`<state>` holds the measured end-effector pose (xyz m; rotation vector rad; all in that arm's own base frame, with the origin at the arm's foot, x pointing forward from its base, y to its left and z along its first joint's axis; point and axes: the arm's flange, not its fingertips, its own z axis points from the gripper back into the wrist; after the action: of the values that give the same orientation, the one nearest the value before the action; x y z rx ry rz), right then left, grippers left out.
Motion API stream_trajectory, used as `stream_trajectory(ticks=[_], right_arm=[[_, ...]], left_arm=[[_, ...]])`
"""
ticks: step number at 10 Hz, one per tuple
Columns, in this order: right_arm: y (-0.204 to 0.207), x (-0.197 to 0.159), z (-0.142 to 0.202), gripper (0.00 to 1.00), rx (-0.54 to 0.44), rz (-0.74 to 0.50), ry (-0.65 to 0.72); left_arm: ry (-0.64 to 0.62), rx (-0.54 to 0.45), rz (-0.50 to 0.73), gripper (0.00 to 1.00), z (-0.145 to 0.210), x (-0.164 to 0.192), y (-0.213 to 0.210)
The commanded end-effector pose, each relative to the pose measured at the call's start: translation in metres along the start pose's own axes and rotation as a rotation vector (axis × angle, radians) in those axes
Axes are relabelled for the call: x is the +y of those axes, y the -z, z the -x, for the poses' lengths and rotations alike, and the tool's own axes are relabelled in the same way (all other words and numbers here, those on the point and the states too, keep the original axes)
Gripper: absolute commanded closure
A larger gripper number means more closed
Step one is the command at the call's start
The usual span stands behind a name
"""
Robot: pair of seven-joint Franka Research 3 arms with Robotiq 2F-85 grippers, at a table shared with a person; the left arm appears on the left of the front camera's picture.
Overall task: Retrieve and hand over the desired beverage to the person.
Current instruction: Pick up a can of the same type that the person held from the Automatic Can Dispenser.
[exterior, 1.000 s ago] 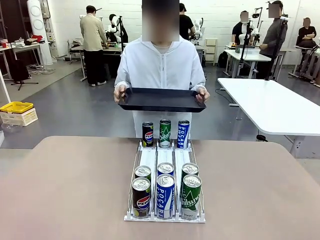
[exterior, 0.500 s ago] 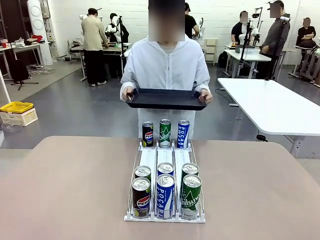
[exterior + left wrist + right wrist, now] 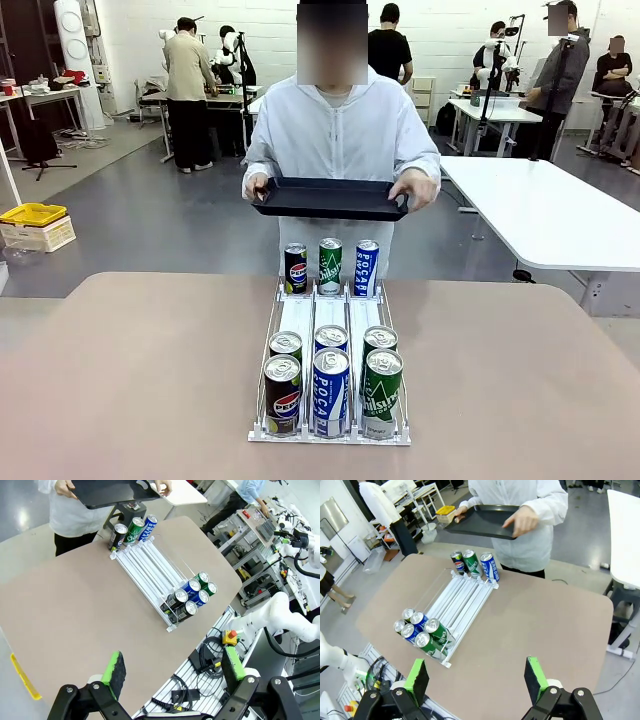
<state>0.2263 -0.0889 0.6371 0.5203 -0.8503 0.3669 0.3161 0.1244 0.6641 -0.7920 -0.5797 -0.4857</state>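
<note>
Front view: the person (image 3: 340,130) stands at the far side of the counter (image 3: 150,370) in a white zip-up hooded jacket, holding a black tray (image 3: 330,198) level by its two ends, at about waist height, above and behind the far edge. A clear rack (image 3: 330,312) with three white lanes lies in the middle of the counter, running from the near side toward the person. Nine cans (image 3: 331,392) stand upright in it. Three are side by side at the far end, just below the tray: a dark Pepsi at picture left, a green can in the middle, a blue-and-white Pocari at the right. The other six crowd the near end in two touching rows of three, with Pepsi in the left lane, Pocari in the middle and green on the right. Bare lane separates the two groups.

Left wrist view: the left claw (image 3: 173,666) hangs high over the counter's near edge, well apart from the rack, green pads spread wide with nothing between them.

Right wrist view: the right claw (image 3: 476,674) hangs likewise above the near edge, pads wide apart and empty
</note>
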Motion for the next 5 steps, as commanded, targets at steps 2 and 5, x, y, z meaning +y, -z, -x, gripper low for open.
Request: stream_trajectory(ticks=[2, 5], right_arm=[[0.0001, -0.0008, -0.0004, 0.0, -0.002, -0.001, 0.003], [0.0001, -0.0008, -0.0004, 0.0, -0.002, -0.001, 0.003]], left_arm=[[0.022, -0.012, 0.013, 0.0, -0.0021, 0.0005, -0.0021], [0.022, -0.012, 0.013, 0.0, -0.0021, 0.0005, -0.0021]])
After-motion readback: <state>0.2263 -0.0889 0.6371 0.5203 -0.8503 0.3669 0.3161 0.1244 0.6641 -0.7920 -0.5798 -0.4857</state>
